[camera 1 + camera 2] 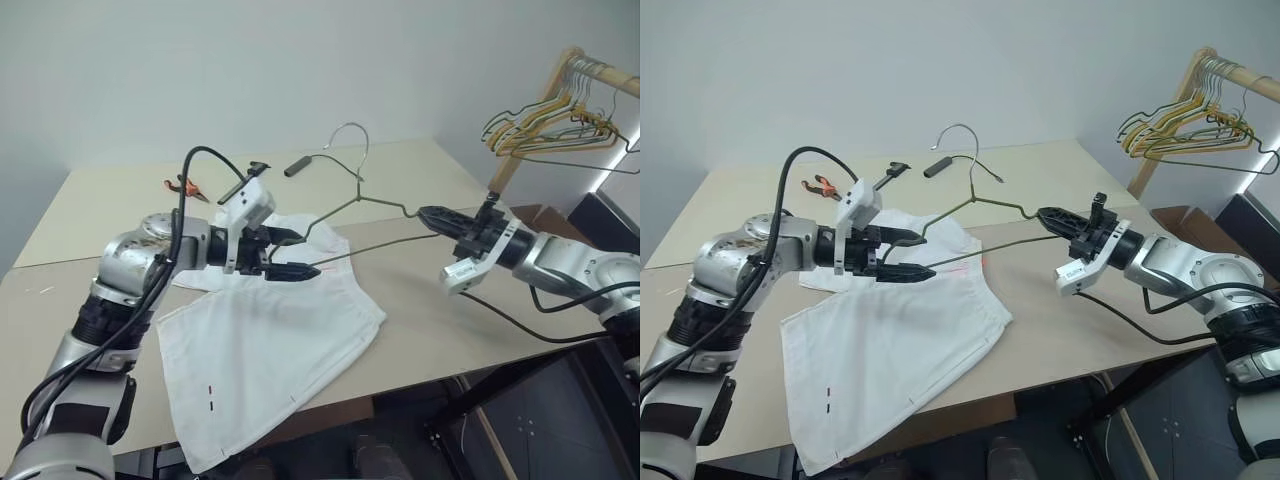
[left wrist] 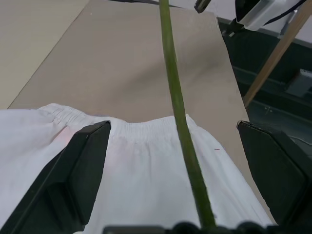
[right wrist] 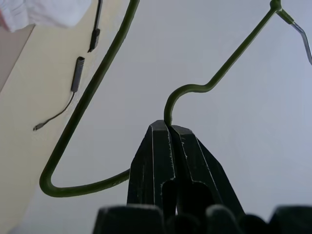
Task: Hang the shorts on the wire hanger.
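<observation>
Hanger held above the shorts, my free gripper at its far end.

Nearest me, the shorts (image 1: 265, 345) lie flat on the table (image 1: 440, 310), one leg hanging over the near edge, the waistband turned away from me. Above the waistband my left gripper (image 1: 290, 254) stands wide open, the wire hanger's (image 1: 378, 205) lower bar passing between its fingers (image 2: 80, 170) with no contact visible. Further right, my right gripper (image 3: 170, 130) is clamped tight on the hanger's shoulder bend, holding it clear of the table, hook uppermost. I judge the cloth light, limp and prone to slide on bare wire, best pinched at the gathered waistband; the wire is stiff but springy. Beyond, a rack (image 1: 560, 85) carries spare hangers (image 1: 545, 125).
</observation>
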### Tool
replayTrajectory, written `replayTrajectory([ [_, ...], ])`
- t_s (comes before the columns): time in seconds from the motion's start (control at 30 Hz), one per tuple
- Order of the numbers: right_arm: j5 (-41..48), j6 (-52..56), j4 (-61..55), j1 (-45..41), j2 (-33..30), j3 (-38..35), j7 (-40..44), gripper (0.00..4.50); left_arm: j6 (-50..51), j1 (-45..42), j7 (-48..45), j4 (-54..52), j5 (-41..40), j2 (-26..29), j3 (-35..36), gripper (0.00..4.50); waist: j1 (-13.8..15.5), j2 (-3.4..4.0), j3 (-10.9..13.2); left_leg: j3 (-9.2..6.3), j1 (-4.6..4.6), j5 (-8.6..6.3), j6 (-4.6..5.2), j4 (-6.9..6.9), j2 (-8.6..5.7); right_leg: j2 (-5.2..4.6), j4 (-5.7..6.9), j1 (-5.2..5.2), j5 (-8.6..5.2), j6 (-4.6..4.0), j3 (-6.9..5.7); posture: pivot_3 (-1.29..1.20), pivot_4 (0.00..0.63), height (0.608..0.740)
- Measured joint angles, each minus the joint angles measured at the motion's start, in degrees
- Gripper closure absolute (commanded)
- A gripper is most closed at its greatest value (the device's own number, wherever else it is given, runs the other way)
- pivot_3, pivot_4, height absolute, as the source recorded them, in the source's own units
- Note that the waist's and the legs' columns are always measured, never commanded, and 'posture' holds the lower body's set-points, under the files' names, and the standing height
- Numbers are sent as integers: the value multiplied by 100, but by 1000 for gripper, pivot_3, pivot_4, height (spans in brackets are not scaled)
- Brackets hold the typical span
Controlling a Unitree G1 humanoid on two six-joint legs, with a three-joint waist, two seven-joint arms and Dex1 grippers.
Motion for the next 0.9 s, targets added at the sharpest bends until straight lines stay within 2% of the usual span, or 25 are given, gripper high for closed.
replayTrajectory([
  [0.03, -5, -19, 9, -4, 0, -2, 0, 4500, 0, 0, -39, -2, 45, 0, -43, 589, -6, 0, 0, 0, -1, 0, 1, 0, 0, 0, 0, 0, 0, 0, 0, -121, 0, 740],
  [0.4, -176, -3, 131, -187, 12, -19, -85, 4500, -14, 50, -258, -43, 360, 6, -228, 4280, -147, 0, 0, -1, 4, 0, 1, 0, 0, -1, 4, 3, 1, 0, 2, -122, 0, 740],
  [0.43, -178, 2, 137, -187, 22, -18, -105, 4500, 0, 50, -216, -20, 381, 15, -205, 4438, -153, 0, 0, -1, 4, 0, 1, 0, 0, 0, 5, 2, 1, 0, 4, -122, 0, 740],
  [0.57, -180, 2, 134, -188, 39, -19, -128, 4500, 10, 50, -175, -2, 397, 18, -122, 4438, -170, 0, 0, -1, 6, 0, 1, 0, 0, 0, 7, 2, 1, 0, 5, -123, 0, 740],
  [0.67, -6, -46, 149, -186, 43, -25, 45, 3797, 9, 50, -133, -2, 441, 21, -118, 4500, -171, 0, 0, 0, 8, 0, 1, 0, 0, -1, 7, 4, 2, 2, 6, -121, 0, 740],
  [0.8, 624, -453, 157, -122, 8, -37, 569, 2319, 8, 76, -139, -65, 472, 79, -104, 4500, -175, 0, 0, -1, 10, -1, 1, 0, 0, -1, 6, 6, 2, 2, 6, -113, 0, 740],
  [0.9, 1512, -750, 128, 66, -114, -36, 1313, 1285, -19, 350, -190, -297, 501, 339, -93, 4500, -211, 0, 0, -1, 14, -2, 4, 0, 3, -1, 6, 9, 1, 2, 7, -102, 0, 740],
])
